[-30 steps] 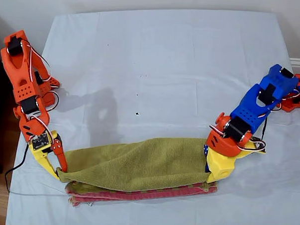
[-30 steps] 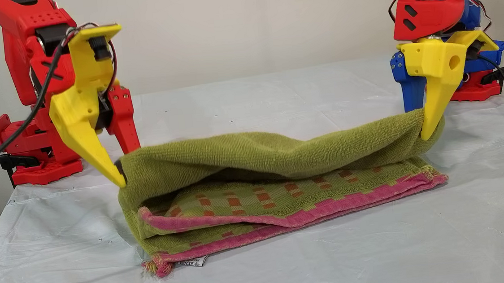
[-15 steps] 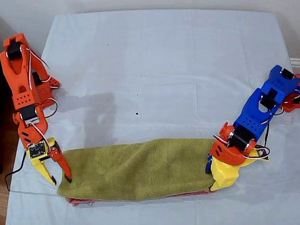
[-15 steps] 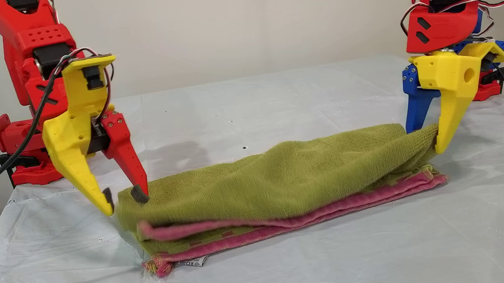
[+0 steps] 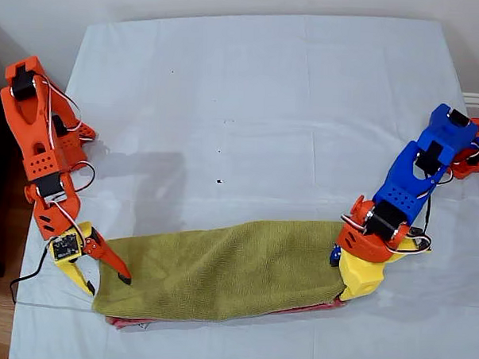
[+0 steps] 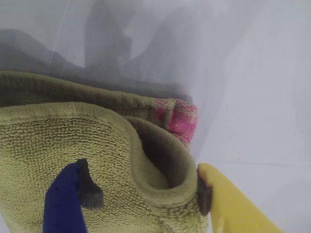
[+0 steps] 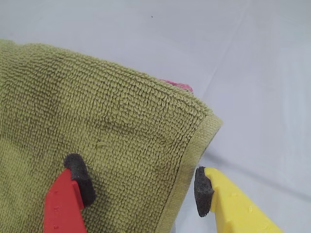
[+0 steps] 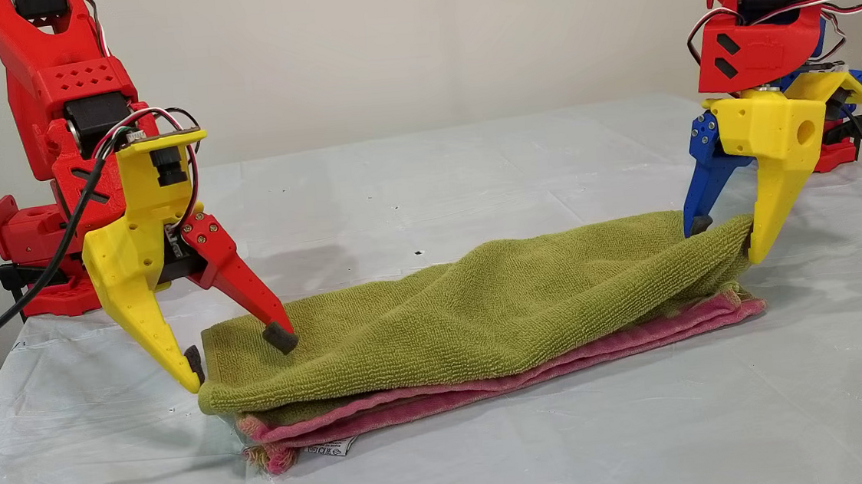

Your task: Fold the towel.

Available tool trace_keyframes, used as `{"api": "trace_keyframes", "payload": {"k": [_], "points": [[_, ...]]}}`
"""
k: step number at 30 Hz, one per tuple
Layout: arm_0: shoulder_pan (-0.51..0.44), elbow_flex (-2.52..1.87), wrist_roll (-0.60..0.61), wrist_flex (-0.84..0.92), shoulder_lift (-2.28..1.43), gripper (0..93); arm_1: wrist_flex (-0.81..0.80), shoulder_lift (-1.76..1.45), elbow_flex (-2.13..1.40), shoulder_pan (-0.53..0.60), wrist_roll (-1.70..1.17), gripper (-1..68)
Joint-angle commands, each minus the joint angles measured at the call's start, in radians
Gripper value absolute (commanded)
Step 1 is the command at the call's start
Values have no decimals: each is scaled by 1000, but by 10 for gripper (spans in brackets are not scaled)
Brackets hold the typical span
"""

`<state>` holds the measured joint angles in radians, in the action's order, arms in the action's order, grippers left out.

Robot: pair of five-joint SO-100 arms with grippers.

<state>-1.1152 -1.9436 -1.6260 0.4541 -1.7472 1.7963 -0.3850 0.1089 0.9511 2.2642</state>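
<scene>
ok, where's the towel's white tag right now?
In the other view the white tag pokes out under the folded towel at its lower left corner, flat on the white sheet, below my second gripper.

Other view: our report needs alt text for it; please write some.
A folded olive-green towel with pink hems lies on a white-covered table. My second gripper stands open over one end, my first gripper open at the other.

Olive-green towel (image 5: 220,270), pink-red hems

towel's (image 8: 482,307) lower layers hidden, tag (image 8: 326,449) print unreadable
</scene>
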Motion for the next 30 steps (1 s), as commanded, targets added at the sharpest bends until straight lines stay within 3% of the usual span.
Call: {"api": "trace_keyframes", "payload": {"k": [1,4,5,6,7,10,11,15,20,25,27,30], "points": [[25,74,14,40,-95,436,5,-225,98,25,3,387],[35,54,14,52,-130,428,5,-244,98,37,9,387],[41,46,15,57,-149,365,5,-256,97,38,5,339],[46,38,20,57,-163,278,5,-270,92,35,-3,231],[52,34,23,58,-175,177,5,-290,75,32,-5,192],[63,29,28,69,-193,1,5,-391,-61,38,34,23],[64,28,26,72,-199,1,5,-420,-103,48,57,1],[67,32,66,104,-227,1,5,-581,-295,95,107,0],[81,153,140,298,-244,1,5,-861,-584,91,-35,0],[97,230,189,453,-281,1,3,-1037,-726,-63,-689,1],[107,262,204,515,-295,1,0,-1075,-632,-175,-1100,1],[120,313,219,607,-310,1,3,-1074,-428,-247,-1611,1]]}}
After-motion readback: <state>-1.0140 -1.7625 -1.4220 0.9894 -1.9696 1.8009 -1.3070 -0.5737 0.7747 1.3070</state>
